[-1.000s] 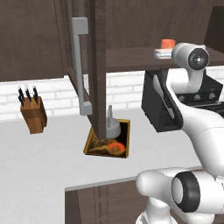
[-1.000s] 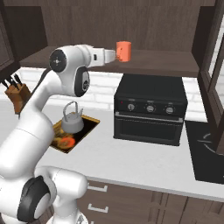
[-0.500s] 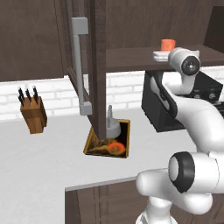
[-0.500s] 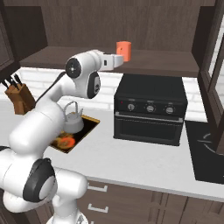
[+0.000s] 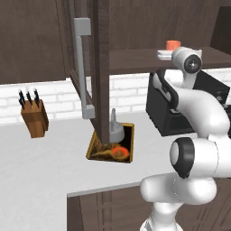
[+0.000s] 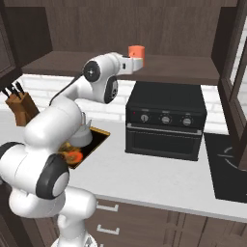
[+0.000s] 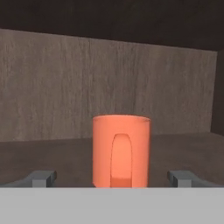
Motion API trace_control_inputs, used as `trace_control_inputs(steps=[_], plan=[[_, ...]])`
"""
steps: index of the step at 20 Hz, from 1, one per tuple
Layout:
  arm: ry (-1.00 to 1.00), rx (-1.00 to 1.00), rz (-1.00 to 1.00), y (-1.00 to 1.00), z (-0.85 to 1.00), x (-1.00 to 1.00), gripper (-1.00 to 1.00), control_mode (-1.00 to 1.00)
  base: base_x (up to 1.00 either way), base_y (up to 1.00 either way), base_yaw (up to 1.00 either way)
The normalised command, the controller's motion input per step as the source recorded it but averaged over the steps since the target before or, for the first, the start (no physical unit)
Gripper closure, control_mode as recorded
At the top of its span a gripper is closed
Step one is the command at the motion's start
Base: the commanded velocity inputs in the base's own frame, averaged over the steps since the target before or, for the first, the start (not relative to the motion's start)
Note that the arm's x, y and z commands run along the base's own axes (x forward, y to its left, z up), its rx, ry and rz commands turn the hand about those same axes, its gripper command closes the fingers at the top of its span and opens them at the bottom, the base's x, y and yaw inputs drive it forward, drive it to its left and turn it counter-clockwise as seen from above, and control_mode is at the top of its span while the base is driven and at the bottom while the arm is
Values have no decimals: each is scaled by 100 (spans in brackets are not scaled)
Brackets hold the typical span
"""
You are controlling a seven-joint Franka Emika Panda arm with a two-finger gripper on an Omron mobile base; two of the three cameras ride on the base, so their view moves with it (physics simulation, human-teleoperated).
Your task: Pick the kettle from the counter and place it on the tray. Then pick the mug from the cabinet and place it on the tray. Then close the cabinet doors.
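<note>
A: Start close in — what is the pincer (image 7: 112, 179) doing?

B: In the hand view its two fingertips (image 7: 41, 178) stand wide apart, one on each side of the mug (image 7: 121, 151), touching neither wall. So it is open, holding nothing, lined up to straddle the mug.

A: Why that line-up?

B: My guess is that the fingers are meant to close on the mug's round body from the sides. The loop handle faces straight back at the hand, so it sits in the gap, clear of both fingers.

A: And the mug's axis?

B: Upright — mouth up, base flat on the cabinet (image 6: 169, 67) shelf, long axis vertical. It stands near the shelf's front edge, with the wooden back wall well behind it.

A: Lower down?

B: The kettle (image 5: 115, 131) already sits on the tray (image 5: 96, 147) on the tabletop (image 5: 40, 176), spout upright, so that step looks done. A cabinet door (image 5: 97, 67) hangs open in front of it in the left base view, partly hiding it.

A: Anything further off?

B: A knife block (image 5: 35, 118) by the tiled wall to the left, and a black oven (image 6: 166, 123) right under the shelf. Both doors need closing later.
</note>
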Motion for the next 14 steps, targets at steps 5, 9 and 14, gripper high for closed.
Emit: trace_control_inputs(steps=[5, 9, 14], plan=[[0, 0, 0, -6, 8, 29, -100, -100, 0, 0, 0], [0, 1, 0, -8, 3, 29, -100, -100, 0, 0, 0], [0, 4, 0, -19, 0, 20, -100, -100, 0, 0, 0]])
